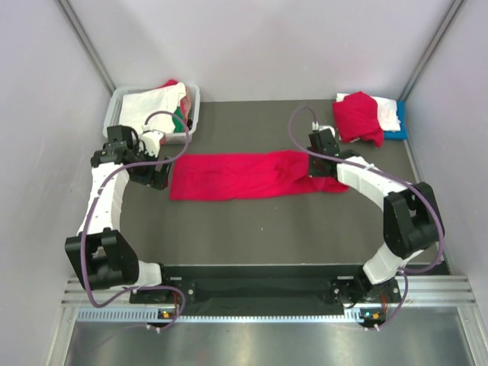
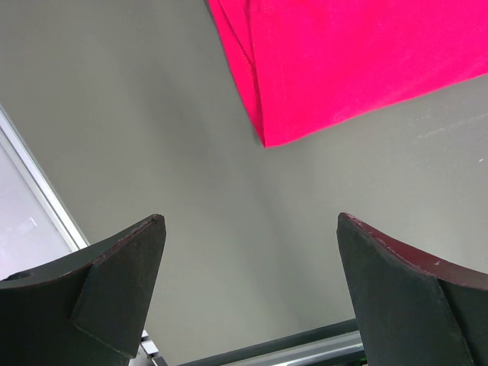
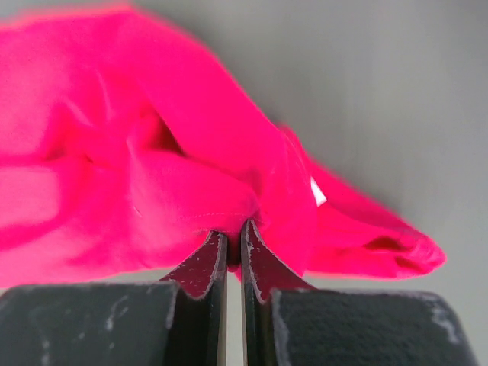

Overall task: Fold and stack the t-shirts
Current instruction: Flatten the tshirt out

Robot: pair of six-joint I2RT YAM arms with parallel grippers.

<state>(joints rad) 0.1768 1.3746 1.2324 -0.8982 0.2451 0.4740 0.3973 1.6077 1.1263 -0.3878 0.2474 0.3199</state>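
Between tips of right gripper (image 3: 233, 230): thin fold of red shirt (image 3: 145, 114), pinched tight, cloth bunched beyond. Shallow bite may slip under pull. Left gripper (image 2: 250, 219) spread wide, shirt corner just ahead, untouched; one-sided pull could skew fold.

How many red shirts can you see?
3: a shirt spread mid-table, a folded shirt atop the pile far right, a red bit peeking from the tub far left. More may hide underneath.

- Shirt (image 1: 236, 175) at my right gripper (image 3: 234, 238): plain bright red.
- Table (image 1: 252, 229) under it: dull grey.
- Stack (image 1: 366, 116) beyond my right gripper: red, white, blue.
- Tub (image 1: 114, 103) beyond my left gripper (image 2: 250, 221): pale, holding white, red and green cloth (image 1: 156, 103).
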